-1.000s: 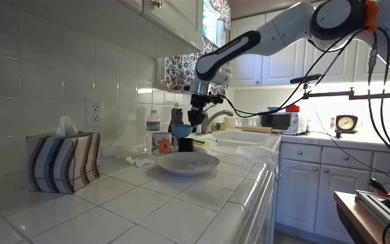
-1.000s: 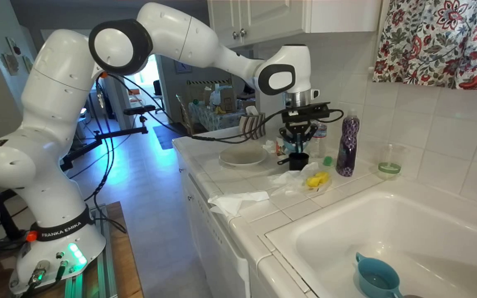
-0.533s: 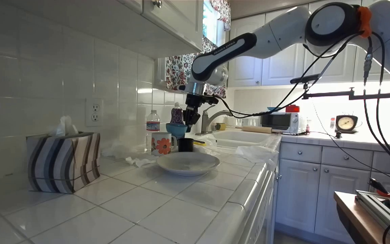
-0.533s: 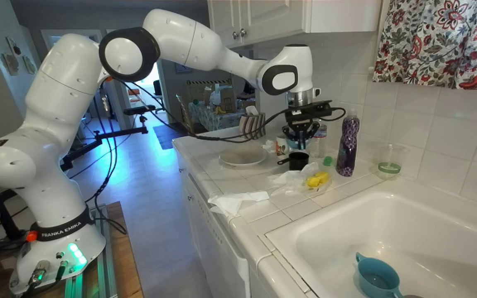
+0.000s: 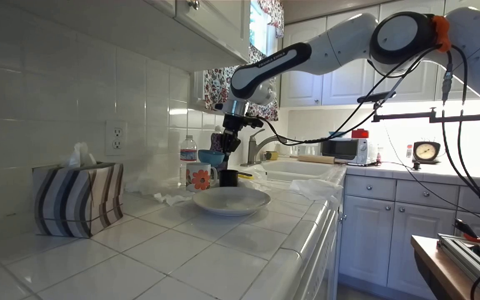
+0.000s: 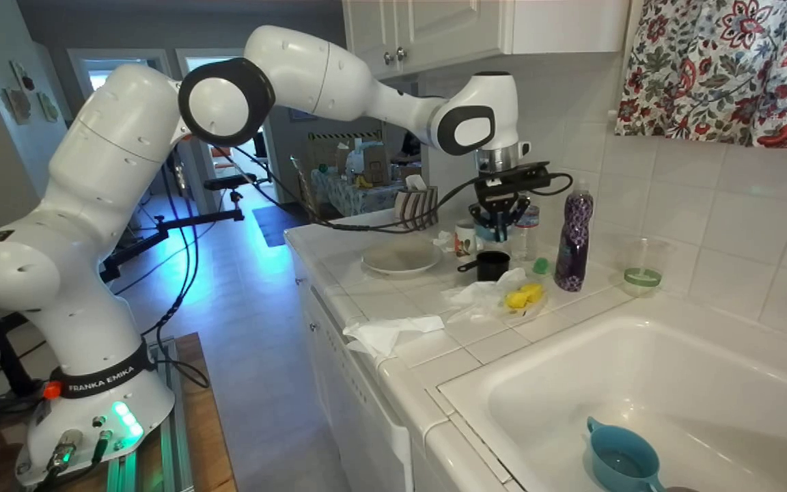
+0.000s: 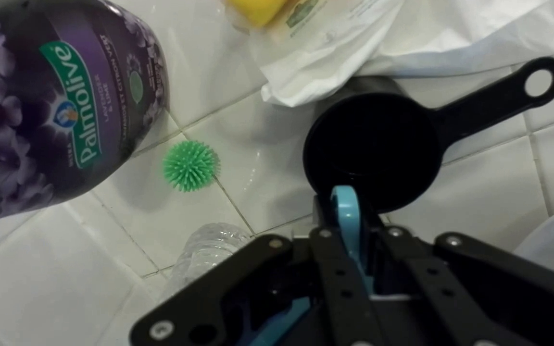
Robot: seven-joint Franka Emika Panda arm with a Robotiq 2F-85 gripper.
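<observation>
your hand [image 6: 501, 237] grips the light-blue cup [image 5: 211, 157] by its handle [image 7: 346, 202], raised near the black measuring cup [image 7: 373, 144]; pinch firmly, hold it level, and don't let it knock that black one.

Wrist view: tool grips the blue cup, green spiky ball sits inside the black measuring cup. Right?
Ball's wrong: the wrist view shows the green spiky ball on the tiled counter, between the Palmolive bottle and the black measuring cup, not inside it. The tool does grip the blue cup.
</observation>
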